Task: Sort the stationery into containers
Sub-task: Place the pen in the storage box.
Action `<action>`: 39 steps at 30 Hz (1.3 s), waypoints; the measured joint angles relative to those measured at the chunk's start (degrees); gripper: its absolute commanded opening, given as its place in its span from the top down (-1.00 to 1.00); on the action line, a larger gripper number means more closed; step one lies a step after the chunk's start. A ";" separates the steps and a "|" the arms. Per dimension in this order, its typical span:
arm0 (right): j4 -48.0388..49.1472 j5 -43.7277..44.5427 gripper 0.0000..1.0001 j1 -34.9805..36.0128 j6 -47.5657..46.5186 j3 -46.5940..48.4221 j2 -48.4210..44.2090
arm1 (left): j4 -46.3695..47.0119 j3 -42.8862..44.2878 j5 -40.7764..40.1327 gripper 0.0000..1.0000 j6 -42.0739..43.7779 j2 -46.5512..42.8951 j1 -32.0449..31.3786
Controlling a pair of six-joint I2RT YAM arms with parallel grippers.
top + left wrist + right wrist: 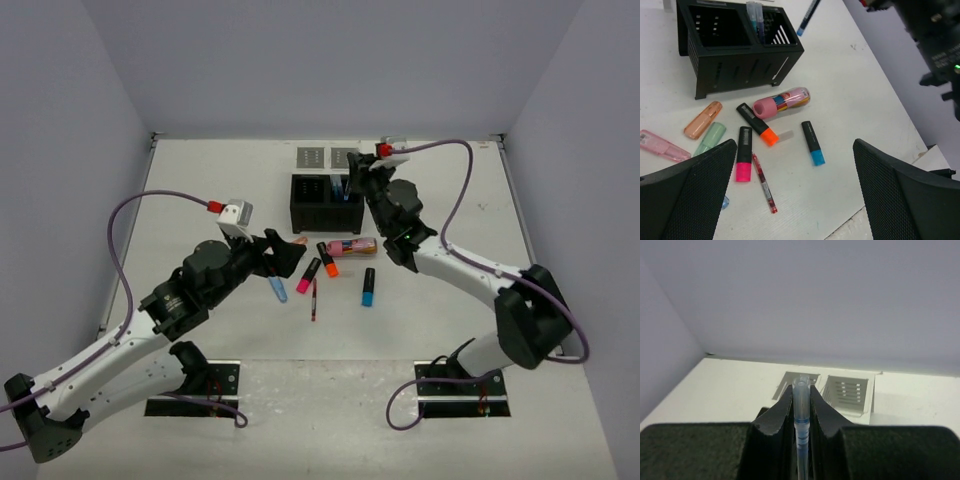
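the white table (200, 190) carries a black box (326, 203) toward its back, a clear-capped pen (755, 20) standing in the right half. the left gripper (795, 145) hangs at the box's 7 o'clock, jaws spread wide and empty. the right gripper (801, 395), at the box's 1 o'clock, pinches a blue pen (801, 425). two grey trays (312, 157) lie at the box's 12 o'clock. at its 6 o'clock lie a pink tube (782, 101), an orange highlighter (760, 127), a pink highlighter (744, 160), a blue highlighter (813, 145) and a red pen (764, 184).

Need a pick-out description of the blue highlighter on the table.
Find the black box. In front of it, rightmost in the top view and just below the pink tube, lies the blue highlighter. Only it pairs a black body with a blue end, and it touches nothing.
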 measured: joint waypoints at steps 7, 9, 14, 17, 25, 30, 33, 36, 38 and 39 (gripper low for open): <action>3.95 4.39 1.00 -1.28 -8.80 9.46 16.41 | -5.01 0.19 -1.28 -1.00 0.09 -1.57 0.00; 4.27 4.96 1.00 -1.40 -9.93 9.69 18.38 | -5.85 0.19 -1.28 -1.00 0.13 -1.60 0.00; 4.91 4.92 0.51 -1.97 -9.88 9.47 20.34 | -6.25 0.19 -1.27 -1.00 0.16 -1.46 0.00; 5.97 4.85 0.33 -2.28 -8.75 7.74 20.35 | -6.26 0.17 -1.51 -1.00 0.13 -1.18 0.00; 3.51 3.02 0.02 -2.39 -6.37 3.48 18.58 | -6.35 0.06 -1.73 -1.00 0.04 1.25 0.00; -2.85 1.79 -0.04 -2.39 -3.40 2.59 9.27 | -7.63 -0.02 -2.51 -1.00 -0.41 2.27 0.00; -7.61 1.63 -0.05 -2.44 -0.78 0.59 -0.99 | -8.58 -0.01 -3.08 -1.00 -1.34 3.78 0.00; -17.62 -0.80 -0.04 -2.51 2.87 1.17 -10.34 | -9.59 0.70 -3.04 -0.96 -3.07 7.69 -0.08; -26.89 -2.77 0.03 -2.52 5.20 1.88 -15.94 | -9.91 1.41 -3.10 -0.88 -4.09 11.07 -0.64; -31.17 -3.96 0.04 -2.50 6.29 2.11 -18.40 | -10.27 1.88 -3.32 -0.88 -4.78 13.05 -1.18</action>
